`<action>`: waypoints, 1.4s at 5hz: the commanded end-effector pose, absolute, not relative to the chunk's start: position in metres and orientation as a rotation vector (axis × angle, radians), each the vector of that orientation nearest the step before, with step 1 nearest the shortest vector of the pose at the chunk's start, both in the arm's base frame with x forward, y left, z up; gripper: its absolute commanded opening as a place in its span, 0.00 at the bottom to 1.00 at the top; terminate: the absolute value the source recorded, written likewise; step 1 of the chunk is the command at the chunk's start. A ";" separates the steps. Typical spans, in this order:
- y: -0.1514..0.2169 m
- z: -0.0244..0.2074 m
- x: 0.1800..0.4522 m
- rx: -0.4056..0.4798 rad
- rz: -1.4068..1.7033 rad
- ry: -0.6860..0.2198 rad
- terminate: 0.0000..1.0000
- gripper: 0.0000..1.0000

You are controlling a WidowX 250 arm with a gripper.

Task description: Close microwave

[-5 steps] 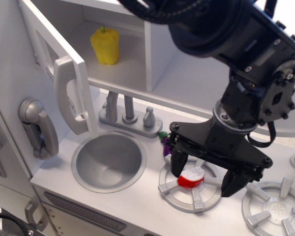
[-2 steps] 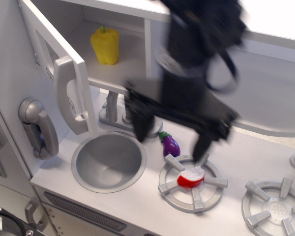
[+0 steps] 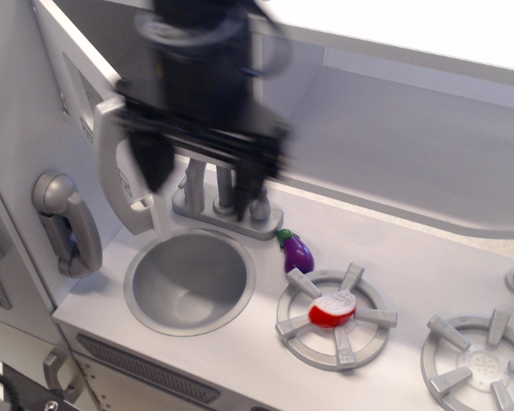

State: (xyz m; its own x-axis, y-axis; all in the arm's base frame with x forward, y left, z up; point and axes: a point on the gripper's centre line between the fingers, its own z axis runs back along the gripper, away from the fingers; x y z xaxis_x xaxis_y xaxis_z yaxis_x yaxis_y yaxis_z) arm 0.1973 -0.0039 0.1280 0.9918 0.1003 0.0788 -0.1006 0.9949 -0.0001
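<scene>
Swinging from over the burners toward ten o'clock, the blurred black gripper point(image 3: 201, 171) hung spread and empty beside the long silver-grey handle point(image 3: 120, 167) of the white windowed microwave door point(image 3: 81, 94), open at upper left, apparently to push it shut.

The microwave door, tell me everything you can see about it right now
The microwave door is white, looks like painted wood, and stands swung open toward the camera at the upper left, above the sink's left edge. Its face shows a rectangular window, seen at a steep angle. A long pale vertical handle runs down its free edge. The blurred black gripper hangs just right of the handle, partly overlapping it; whether they touch cannot be told. The compartment behind is mostly hidden by the arm.
</scene>
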 end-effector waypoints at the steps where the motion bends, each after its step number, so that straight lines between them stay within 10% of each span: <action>1: 0.040 0.099 0.200 0.025 0.081 -0.103 0.00 1.00; 7: 0.071 0.102 0.254 -0.019 0.094 -0.099 0.00 1.00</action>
State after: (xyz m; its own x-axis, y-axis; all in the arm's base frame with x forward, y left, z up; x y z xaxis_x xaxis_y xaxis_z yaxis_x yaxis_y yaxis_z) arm 0.2519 0.0664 0.0983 0.9922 0.0926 0.0829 -0.0905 0.9955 -0.0298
